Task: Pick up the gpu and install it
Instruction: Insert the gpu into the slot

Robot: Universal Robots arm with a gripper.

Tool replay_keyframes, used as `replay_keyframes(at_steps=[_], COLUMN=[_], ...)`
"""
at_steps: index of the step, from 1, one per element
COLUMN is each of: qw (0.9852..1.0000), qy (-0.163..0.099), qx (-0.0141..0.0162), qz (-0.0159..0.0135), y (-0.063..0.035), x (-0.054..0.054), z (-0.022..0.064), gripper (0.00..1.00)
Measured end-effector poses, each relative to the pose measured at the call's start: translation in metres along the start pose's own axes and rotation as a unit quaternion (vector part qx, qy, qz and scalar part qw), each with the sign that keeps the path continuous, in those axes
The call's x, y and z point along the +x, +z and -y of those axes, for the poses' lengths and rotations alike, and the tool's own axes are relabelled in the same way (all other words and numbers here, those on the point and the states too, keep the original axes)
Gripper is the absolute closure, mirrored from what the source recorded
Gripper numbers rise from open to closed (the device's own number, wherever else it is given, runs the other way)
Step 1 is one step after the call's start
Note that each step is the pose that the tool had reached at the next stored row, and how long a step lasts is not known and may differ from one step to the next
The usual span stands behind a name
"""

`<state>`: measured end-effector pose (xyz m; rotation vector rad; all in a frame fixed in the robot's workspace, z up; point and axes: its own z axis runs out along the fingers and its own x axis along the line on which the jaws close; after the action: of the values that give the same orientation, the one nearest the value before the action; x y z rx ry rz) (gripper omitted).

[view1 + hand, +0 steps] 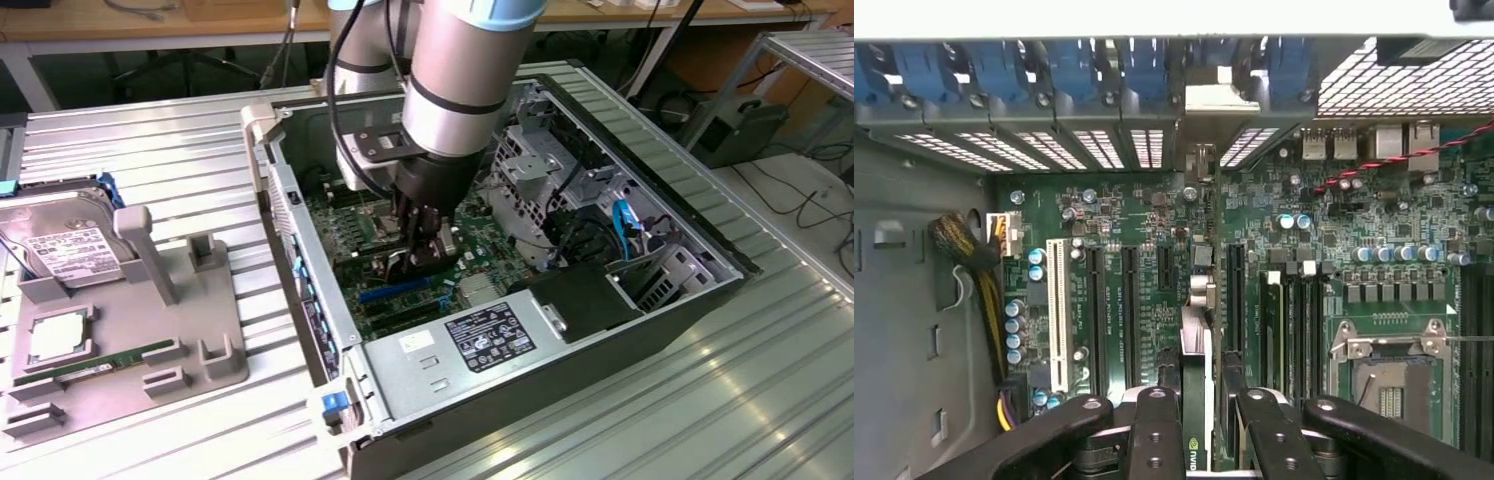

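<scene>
Inside the open computer case (694, 300), the claw (1197, 425) is gripping the gpu (1195, 400) edge-on between its fingers (1156, 430), directly over the motherboard (1154, 215) slots.

- Ext. view: high up, off the arm, looking down at an angle on the open black-and-silver metal computer case (667, 310) lying on a ribbed grey metal table (747, 400). Set well back; takes in the whole case, the grey plastic parts holder (160, 345) at the ext. view's left, and benches behind.
- Wrist view: on the arm's wrist, looking straight down past the black two-finger gripper (1194, 420) into the case, very near the green motherboard (1324, 240).
- Shared: case interior, i.e. motherboard (350, 238), black expansion slots (1129, 310), blue rear slot clips (1069, 70) and gripper (424, 255).
</scene>
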<state>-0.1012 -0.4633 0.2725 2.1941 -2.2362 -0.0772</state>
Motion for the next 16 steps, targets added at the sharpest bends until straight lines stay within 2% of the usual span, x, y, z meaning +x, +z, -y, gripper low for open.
replay_keyframes(at_steps=[5, 10, 16], qw=[1.0, 0.9998, 0.9998], qy=[-0.006, -0.019, -0.019], qx=[-0.0073, -0.008, -0.0081], qz=[-0.0005, -0.0009, 0.0018], y=[0.003, 0.0047, 0.0099], x=[0.0001, 0.0001, 0.0003], z=[0.0002, 0.0023, 0.0025], gripper=[0.74, 0.74, 0.74])
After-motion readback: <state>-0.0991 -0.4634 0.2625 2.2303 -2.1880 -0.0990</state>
